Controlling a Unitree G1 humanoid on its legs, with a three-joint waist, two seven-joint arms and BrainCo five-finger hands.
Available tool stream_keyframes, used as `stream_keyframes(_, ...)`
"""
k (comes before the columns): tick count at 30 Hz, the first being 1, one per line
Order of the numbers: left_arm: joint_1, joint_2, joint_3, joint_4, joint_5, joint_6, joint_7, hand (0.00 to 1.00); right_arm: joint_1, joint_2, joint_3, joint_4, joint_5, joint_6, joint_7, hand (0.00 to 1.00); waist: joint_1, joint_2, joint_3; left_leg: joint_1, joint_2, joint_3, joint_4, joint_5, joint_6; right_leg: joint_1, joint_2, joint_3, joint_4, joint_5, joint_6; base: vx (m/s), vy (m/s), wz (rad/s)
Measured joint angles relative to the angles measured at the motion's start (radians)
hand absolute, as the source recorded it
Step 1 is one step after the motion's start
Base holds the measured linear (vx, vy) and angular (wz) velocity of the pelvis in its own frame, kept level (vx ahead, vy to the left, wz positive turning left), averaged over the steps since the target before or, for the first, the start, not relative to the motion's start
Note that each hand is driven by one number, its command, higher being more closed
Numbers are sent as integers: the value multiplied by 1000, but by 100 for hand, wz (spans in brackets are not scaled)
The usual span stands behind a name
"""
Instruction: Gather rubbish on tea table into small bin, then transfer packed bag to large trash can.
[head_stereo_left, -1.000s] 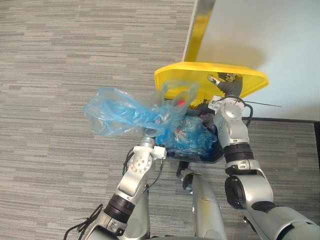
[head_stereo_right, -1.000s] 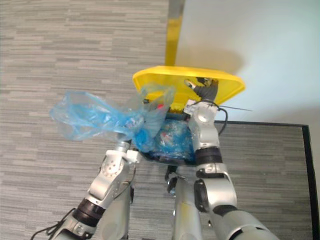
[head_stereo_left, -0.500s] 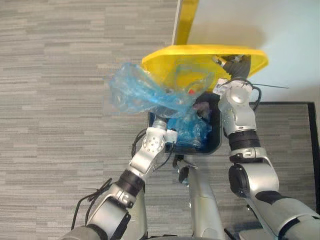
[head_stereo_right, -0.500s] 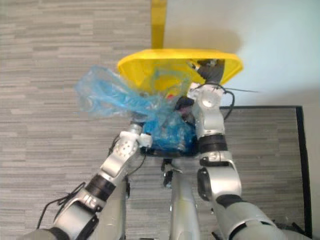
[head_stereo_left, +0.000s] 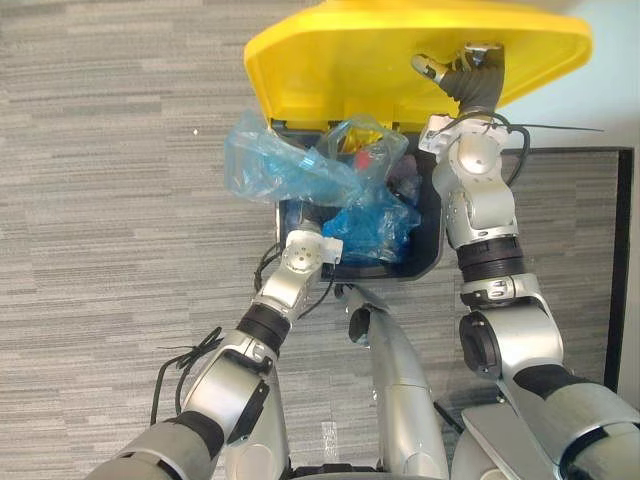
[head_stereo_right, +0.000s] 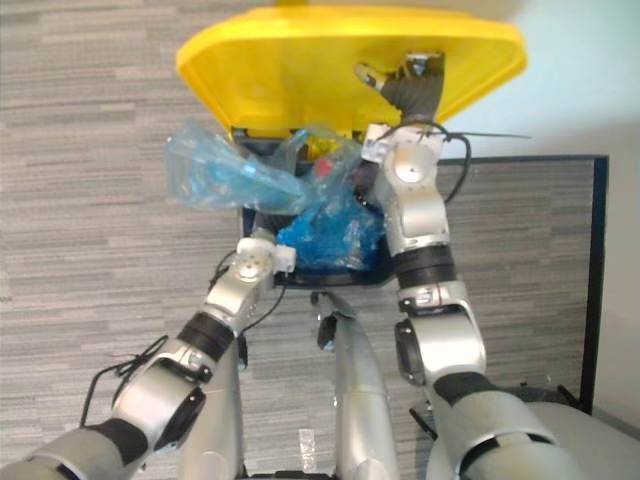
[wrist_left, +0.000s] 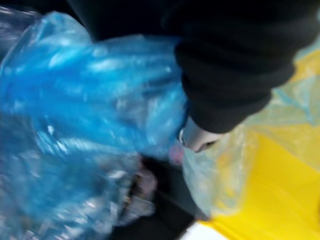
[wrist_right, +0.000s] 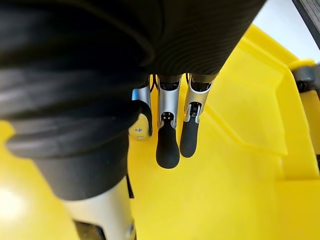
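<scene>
The large bin (head_stereo_left: 425, 265) is dark, and its yellow lid (head_stereo_left: 350, 60) is swung up. My right hand (head_stereo_left: 470, 80) is open, its straight fingers (wrist_right: 167, 145) pressed flat against the lid's underside. A crumpled blue plastic bag (head_stereo_left: 280, 170) hangs over the bin's opening, spilling past its left rim. My left hand (head_stereo_left: 308, 213) reaches down into the bag's gathered plastic (wrist_left: 100, 100) and is opening; most of its fingers are buried in it. More blue plastic (head_stereo_left: 365, 230) lies inside the bin. A red item (head_stereo_left: 368, 157) shows through the bag near the lid.
Grey striped carpet (head_stereo_left: 100, 200) spreads to the left and in front of the bin. A pale wall (head_stereo_left: 610, 110) stands behind the lid on the right. A black strip (head_stereo_left: 622, 250) borders the floor area to the right of the bin.
The camera has dropped closer over the bin. The bag has come right and down from out over the carpet to the bin's opening. The right hand stays on the raised lid.
</scene>
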Motion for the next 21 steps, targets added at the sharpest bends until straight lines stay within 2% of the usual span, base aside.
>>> stream_keyframes(5, 0, 0, 16, 29, 64, 7, 3, 0, -24, 0, 10, 44, -1, 0, 15, 0, 0, 0, 0, 1, 4, 3, 6, -2, 2, 0, 3, 3, 2, -2, 4, -9, -12, -2)
stream_keyframes(14, 47, 0, 26, 17, 82, 6, 6, 0, 7, 25, 14, 85, -3, 1, 30, 0, 8, 3, -4, 59, 5, -1, 3, 0, 0, 56, 3, -1, 9, 1, -2, -9, -34, 2)
stream_keyframes(21, 260, 11, 52, -121, 70, -2, 6, 0, 210, 45, 2, 71, -54, 0, 51, 0, 46, 7, -7, 176, -13, -15, -20, -1, 7, 162, -15, -9, 34, -36, 4, -35, -36, 12)
